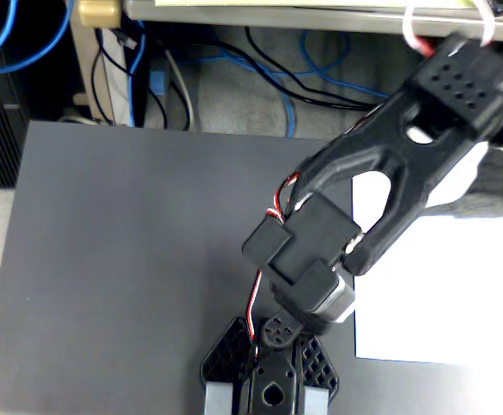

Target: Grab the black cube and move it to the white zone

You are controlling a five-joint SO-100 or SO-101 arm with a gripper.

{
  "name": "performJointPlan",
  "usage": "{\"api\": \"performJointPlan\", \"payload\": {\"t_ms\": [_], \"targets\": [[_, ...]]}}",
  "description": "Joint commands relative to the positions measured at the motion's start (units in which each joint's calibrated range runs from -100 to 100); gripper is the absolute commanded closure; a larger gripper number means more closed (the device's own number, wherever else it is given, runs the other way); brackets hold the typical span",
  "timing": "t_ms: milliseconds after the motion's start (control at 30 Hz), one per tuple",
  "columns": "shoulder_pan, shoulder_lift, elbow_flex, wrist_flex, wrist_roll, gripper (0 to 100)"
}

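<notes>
My arm reached toward the fixed view's upper right; whether the pincer was open or gripping, I couldn't tell. The black cube was nowhere visible, while the white zone (459, 285) lay to my right.

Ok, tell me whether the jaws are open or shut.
Cannot tell: the arm stretches over the white zone and no jaws show from above.

The tabletop (122, 259) looks like a smooth, matt dark grey sheet with no gloss. At about four o'clock on it lies the white zone (442, 294), flat, plain and paper-like, bright under the light. The arm (390, 164) is black plastic, smooth with a dull sheen, pierced by small round holes. Its base at six o'clock shows a black honeycomb-patterned plastic. Thin red and white wires (256, 298) look glossy.
</notes>
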Motion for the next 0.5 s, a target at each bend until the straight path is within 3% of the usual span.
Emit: {"api": "performJointPlan", "payload": {"t_ms": [0,367,400,467], "targets": [[-2.31,-0.26,6.46,-4.41,0.31,99],[-1.57,-1.10,6.37,-3.98,0.26,98],[-1.57,-1.10,6.37,-3.89,0.26,97],[-1.57,-1.10,6.28,-3.89,0.31,85]]}}
